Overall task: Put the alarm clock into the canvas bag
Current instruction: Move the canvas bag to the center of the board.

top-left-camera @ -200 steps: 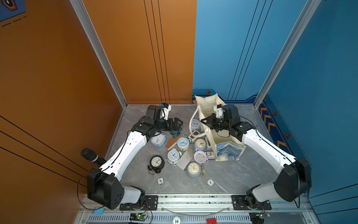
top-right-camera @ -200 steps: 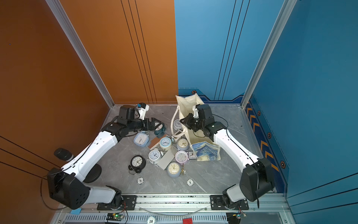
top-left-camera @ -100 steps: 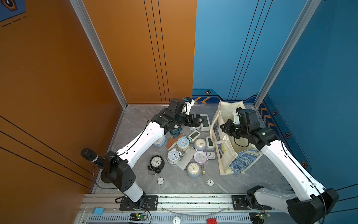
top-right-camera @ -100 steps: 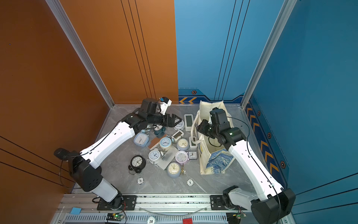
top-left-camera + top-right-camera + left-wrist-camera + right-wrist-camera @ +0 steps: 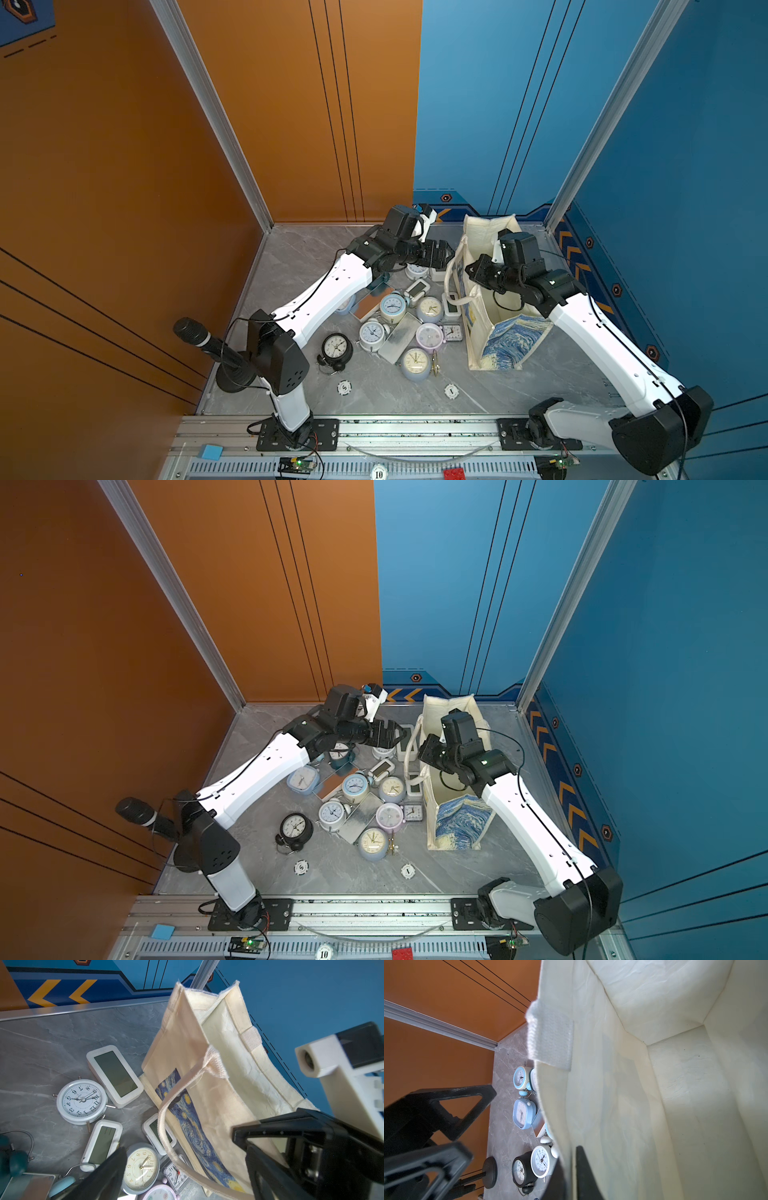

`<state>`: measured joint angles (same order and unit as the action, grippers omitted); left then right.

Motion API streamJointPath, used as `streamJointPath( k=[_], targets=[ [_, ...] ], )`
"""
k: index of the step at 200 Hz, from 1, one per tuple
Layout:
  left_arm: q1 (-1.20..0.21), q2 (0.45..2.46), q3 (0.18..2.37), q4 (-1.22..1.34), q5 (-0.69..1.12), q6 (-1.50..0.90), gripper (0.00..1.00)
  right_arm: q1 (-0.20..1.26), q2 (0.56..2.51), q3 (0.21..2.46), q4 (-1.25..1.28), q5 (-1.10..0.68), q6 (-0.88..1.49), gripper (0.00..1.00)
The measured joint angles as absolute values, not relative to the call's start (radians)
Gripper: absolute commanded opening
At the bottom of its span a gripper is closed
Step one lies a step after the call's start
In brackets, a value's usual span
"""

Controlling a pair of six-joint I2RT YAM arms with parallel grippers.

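The cream canvas tote with its blue-and-yellow starry print point(image 5: 515, 338) stands open toward the far right corner of the grey marble tabletop point(image 5: 299, 257). Its walls are soft and liable to sag. The right gripper point(image 5: 469, 270) sits at its left rim, jaws narrow astride the cloth; whether they pinch it I cannot tell. The left gripper point(image 5: 448, 253) hangs empty, jaws wide, over the far end of the clock pile point(image 5: 409, 324) at the tabletop's middle. The white round alarm clock with thin metal legs point(image 5: 82, 1101) below looks light, rigid and smooth-faced. It is best taken across its rim, clear of the legs.

Cream canvas bag point(image 5: 505, 343) with blue-and-yellow swirl print; grey marbled table point(image 5: 395, 397).
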<state>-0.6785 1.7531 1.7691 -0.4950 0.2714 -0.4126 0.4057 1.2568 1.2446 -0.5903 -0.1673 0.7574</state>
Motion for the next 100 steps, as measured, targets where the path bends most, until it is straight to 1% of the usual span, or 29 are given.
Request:
streamJointPath(
  k=[5,13,42,82,93,100],
  targets=[
    [-0.678,1.753,1.774,-0.496,0.271,-0.412,0.92,0.403,1.257,1.248,-0.593,-0.17,0.755,0.49],
    [-0.68,1.753,1.782,-0.497,0.271,-0.412,0.92,0.399,1.257,1.255,-0.596,-0.174,0.748,0.52],
    [-0.69,1.754,1.799,-0.5,0.266,-0.412,0.9,0.35,1.233,1.298,-0.63,-0.179,0.709,0.54],
    [-0.739,1.793,1.883,-0.508,0.233,-0.436,0.9,0.202,1.196,1.424,-0.759,-0.181,0.57,0.59],
    [-0.758,1.812,1.91,-0.514,0.218,-0.444,0.9,0.155,1.193,1.448,-0.787,-0.179,0.524,0.62],
    [-0.77,1.829,1.932,-0.522,0.207,-0.447,0.9,0.127,1.193,1.455,-0.803,-0.175,0.496,0.66]
  ],
)
